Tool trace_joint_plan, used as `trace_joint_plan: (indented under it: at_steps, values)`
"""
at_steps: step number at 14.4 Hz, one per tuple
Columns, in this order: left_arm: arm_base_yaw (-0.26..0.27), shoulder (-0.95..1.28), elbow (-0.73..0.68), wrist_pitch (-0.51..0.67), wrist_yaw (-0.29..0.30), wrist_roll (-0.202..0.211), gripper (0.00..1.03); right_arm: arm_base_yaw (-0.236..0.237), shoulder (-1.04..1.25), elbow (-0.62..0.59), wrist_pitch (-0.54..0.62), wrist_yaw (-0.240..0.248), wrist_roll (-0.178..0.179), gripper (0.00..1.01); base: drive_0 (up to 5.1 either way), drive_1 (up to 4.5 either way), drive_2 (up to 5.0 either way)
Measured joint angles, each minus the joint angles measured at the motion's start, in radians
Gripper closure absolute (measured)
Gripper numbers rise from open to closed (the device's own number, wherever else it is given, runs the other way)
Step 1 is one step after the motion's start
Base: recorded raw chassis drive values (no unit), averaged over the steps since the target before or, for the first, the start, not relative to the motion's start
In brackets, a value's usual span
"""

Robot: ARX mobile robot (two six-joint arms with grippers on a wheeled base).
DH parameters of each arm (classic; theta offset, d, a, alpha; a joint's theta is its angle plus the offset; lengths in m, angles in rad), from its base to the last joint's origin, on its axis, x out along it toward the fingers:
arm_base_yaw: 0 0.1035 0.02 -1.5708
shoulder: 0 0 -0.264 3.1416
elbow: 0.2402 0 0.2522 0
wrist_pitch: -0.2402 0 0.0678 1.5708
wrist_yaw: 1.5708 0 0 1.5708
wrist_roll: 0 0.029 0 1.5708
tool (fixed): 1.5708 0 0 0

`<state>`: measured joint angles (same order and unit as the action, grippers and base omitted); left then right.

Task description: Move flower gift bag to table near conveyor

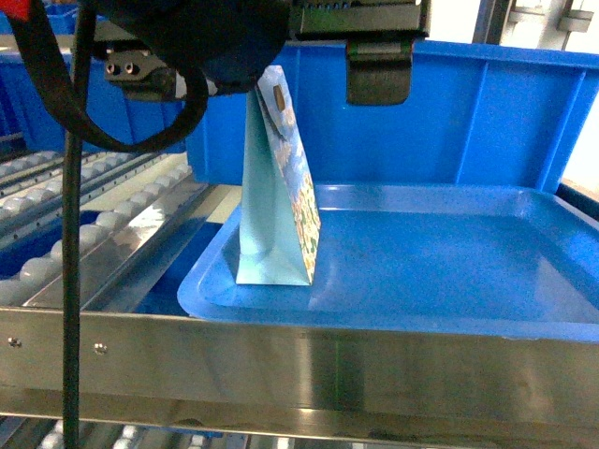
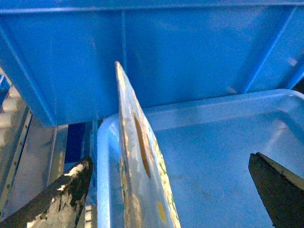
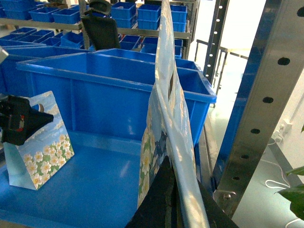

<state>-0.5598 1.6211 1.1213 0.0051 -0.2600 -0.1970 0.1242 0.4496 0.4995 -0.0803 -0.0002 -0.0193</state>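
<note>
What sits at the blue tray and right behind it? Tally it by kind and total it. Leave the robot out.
Gift bags: 2, the standing gift bag on the tray and the held gift bag pinched in the right fingers
Blue tray: 1
Big blue bin behind the tray: 1
Total: 4

Shelves of blue bins (image 3: pixel 123 12), perforated steel upright (image 3: pixel 266 95), bright daylight, green plant leaves (image 3: pixel 293 190)
</note>
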Motion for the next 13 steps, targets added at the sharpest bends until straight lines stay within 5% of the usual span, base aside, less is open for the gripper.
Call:
trace_joint_plan:
  at_steps: [4, 9, 13]
  values:
    - [-0.013, 0.049, 0.0, -0.021, -0.011, -0.055, 0.05, 0.0, 0.0, 0.0, 0.0, 0.0, 0.0, 0.99, 0.0, 0.0, 0.0]
    - [-0.008, 0.074, -0.015, -0.012, -0.08, -0.034, 0.06, 0.0, 0.0, 0.0, 0.0, 0.0, 0.0, 0.99, 0.0, 0.0, 0.0]
    - [-0.006, 0.074, -0.031, -0.001, -0.084, -0.015, 0.47, 0.0, 0.0, 0.0, 0.0, 0.0, 0.0, 0.99, 0.0, 0.0, 0.0]
